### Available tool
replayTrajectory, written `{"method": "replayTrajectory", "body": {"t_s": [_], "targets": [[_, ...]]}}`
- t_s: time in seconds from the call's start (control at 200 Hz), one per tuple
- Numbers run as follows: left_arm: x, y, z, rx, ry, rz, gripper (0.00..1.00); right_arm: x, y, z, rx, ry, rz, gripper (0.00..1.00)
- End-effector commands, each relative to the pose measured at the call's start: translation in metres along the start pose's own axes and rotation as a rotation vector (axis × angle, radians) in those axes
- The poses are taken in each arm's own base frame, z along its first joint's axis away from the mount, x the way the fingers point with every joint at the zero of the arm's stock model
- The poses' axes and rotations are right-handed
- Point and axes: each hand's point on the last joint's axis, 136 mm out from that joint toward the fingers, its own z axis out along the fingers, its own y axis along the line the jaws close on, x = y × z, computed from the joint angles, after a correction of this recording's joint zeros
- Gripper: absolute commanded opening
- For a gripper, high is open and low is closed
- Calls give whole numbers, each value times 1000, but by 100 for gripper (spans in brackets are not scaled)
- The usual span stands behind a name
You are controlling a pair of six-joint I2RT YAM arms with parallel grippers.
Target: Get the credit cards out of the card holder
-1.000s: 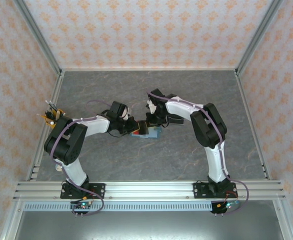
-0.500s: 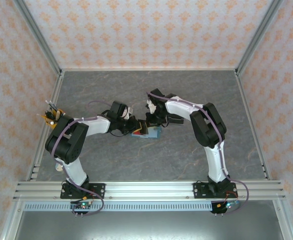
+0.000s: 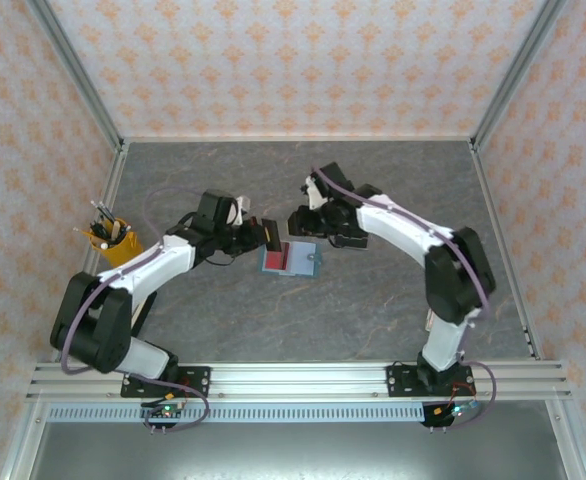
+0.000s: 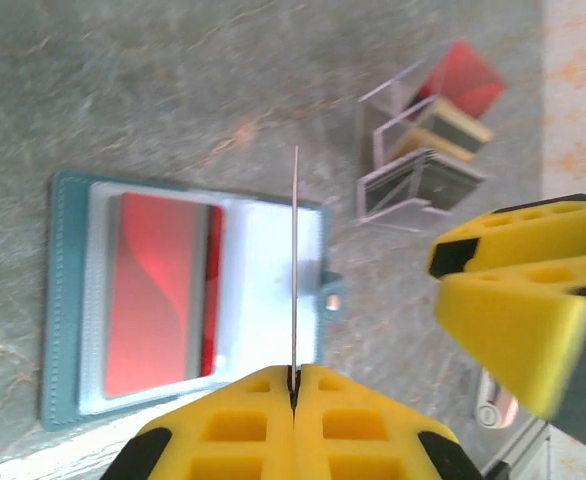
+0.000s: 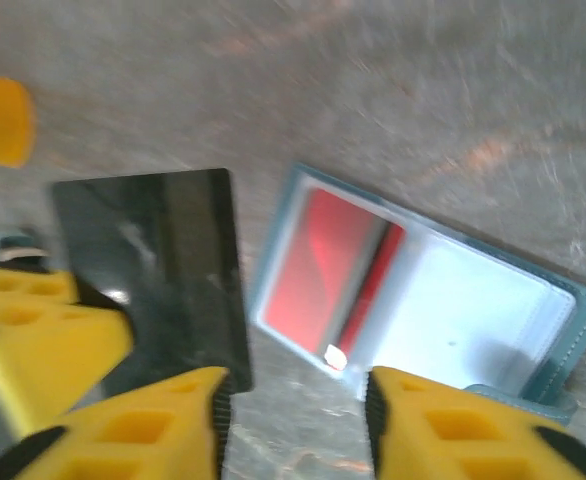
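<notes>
The teal card holder [image 3: 303, 259] lies open and flat on the grey table, also seen under both wrists [image 4: 68, 300] [image 5: 563, 330]. A red credit card [image 4: 158, 295] [image 5: 328, 265] sits in its left leaf; the right leaf shows pale blue. My left gripper [image 3: 261, 238] [image 4: 294, 372] is shut on a dark credit card [image 5: 153, 290], held above the holder's back left corner and seen edge-on as a thin line [image 4: 294, 250]. My right gripper [image 3: 301, 222] [image 5: 293, 405] hangs open above the holder's far edge with nothing between its fingers [image 5: 453, 425].
A clear plastic box [image 4: 423, 150] with several cards standing in it sits beyond the holder. A yellow cup of pens [image 3: 113, 245] stands at the left edge of the table. Metal frame posts and patterned walls close in the table.
The left gripper has risen with the dark card clear of the holder. The right gripper has opened and pulled away toward the back, uncovering the open holder.
</notes>
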Motion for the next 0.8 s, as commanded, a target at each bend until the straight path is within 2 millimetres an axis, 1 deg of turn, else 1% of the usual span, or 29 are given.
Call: {"method": "replayTrajectory", "body": {"t_s": [0.0, 0.075, 0.195, 0.31, 0.445, 0.53, 0.646, 0.661, 0.686, 0.751, 0.796], "targets": [[-9, -31, -20, 119, -62, 13, 0, -18, 19, -32, -120, -128, 53, 54], [-16, -52, -32, 210, -101, 6, 0, -20, 27, -48, -198, -160, 72, 63], [-24, -79, -46, 334, -134, -11, 0, -23, 47, -64, -353, -166, 98, 70], [-28, -95, -53, 417, -143, -44, 0, -23, 64, -73, -458, -154, 95, 73], [-31, -104, -58, 472, -144, -84, 0, -29, 75, -80, -511, -159, 98, 73], [-31, -107, -59, 489, -137, -103, 0, -32, 84, -86, -547, -159, 89, 69], [-29, -108, -60, 497, -127, -122, 0, -35, 93, -90, -588, -149, 73, 58], [-29, -108, -60, 498, -125, -123, 0, -36, 94, -91, -591, -150, 69, 54], [-28, -107, -60, 497, -121, -127, 0, -37, 94, -92, -594, -149, 66, 51], [-27, -106, -60, 495, -119, -133, 0, -38, 96, -93, -604, -145, 52, 40], [-26, -105, -60, 492, -117, -134, 0, -40, 98, -94, -609, -145, 37, 31]]}}
